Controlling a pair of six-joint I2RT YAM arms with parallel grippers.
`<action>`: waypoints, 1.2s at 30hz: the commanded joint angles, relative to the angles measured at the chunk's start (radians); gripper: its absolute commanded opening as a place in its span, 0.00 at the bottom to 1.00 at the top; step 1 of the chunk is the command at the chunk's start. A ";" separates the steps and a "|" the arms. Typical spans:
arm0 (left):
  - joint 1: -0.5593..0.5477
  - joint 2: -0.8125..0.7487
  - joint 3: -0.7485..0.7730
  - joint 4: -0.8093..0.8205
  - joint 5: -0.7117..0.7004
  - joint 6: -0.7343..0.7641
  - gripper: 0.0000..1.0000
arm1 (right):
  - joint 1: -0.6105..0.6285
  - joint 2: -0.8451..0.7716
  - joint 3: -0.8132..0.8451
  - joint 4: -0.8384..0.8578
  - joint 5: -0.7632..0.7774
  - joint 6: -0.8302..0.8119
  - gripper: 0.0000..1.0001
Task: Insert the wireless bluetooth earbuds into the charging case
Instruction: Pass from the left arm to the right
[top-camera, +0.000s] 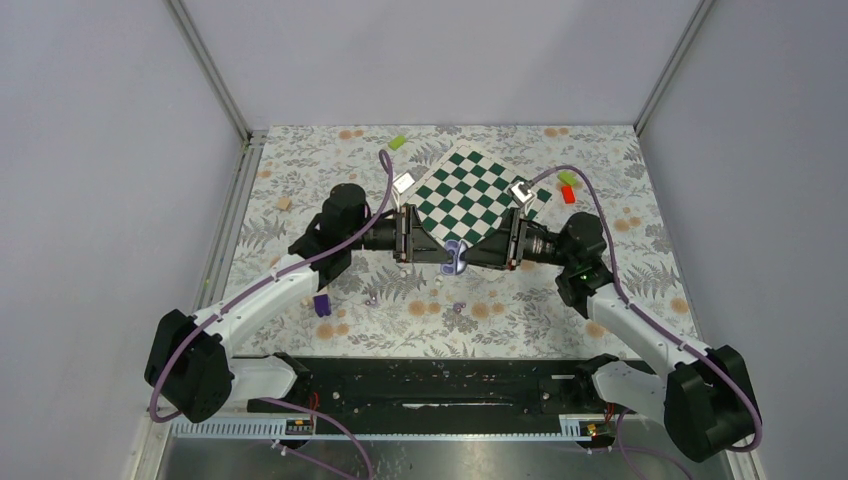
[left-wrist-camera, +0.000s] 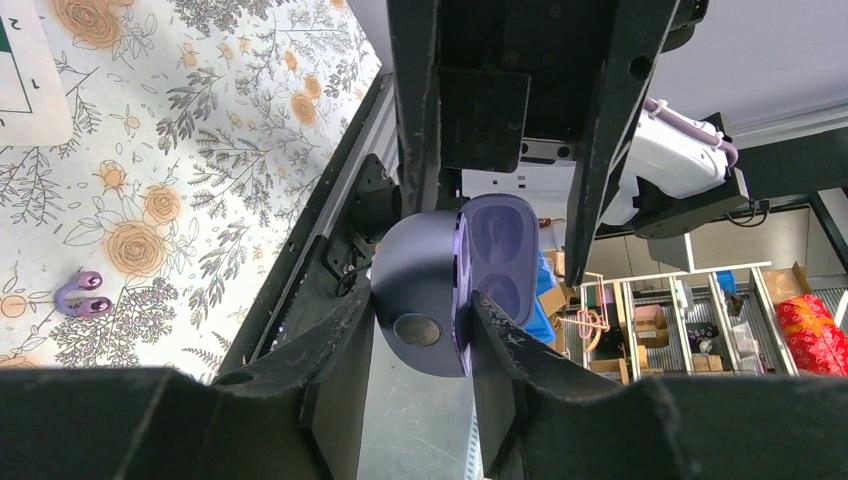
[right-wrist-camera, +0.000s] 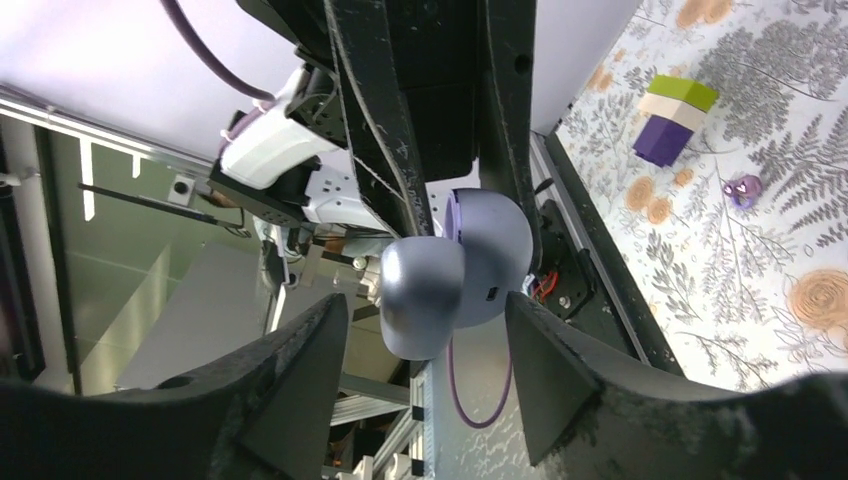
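The charging case (left-wrist-camera: 415, 275), a rounded lavender-grey plastic shell hinged open, seems to be waiting for a second hold on its lid (right-wrist-camera: 425, 312) before any earbud goes in. To do that well, the right gripper (right-wrist-camera: 425, 300) should meet the domed lid squarely on its flanks, gently and without twisting against the hinge. The left gripper (left-wrist-camera: 425, 315) should meanwhile hold the base level, with the 2 wells (left-wrist-camera: 498, 245) exposed; both look empty.

The left fingers pinch the base half of the case between them, lifted clear of the floral tablecloth (left-wrist-camera: 150, 170). The right fingers stand spread, 1 on each side of the lid with a gap at each, so they grip nothing. Well beyond the fingers, down on the cloth, lies a small purple clip-shaped earbud (left-wrist-camera: 80, 293). The right wrist view also shows 1 such earbud (right-wrist-camera: 745, 190), near a green, white and purple stacked block (right-wrist-camera: 675, 115). Whether it is the same earbud I cannot tell.
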 joint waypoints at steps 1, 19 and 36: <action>0.009 -0.023 0.006 0.090 0.038 -0.019 0.30 | -0.019 0.032 -0.025 0.236 -0.007 0.118 0.63; 0.013 0.010 0.009 0.114 0.040 -0.041 0.30 | -0.026 0.115 -0.024 0.408 -0.036 0.225 0.55; 0.014 0.031 0.014 0.122 0.037 -0.050 0.30 | -0.027 0.108 -0.018 0.229 -0.034 0.117 0.29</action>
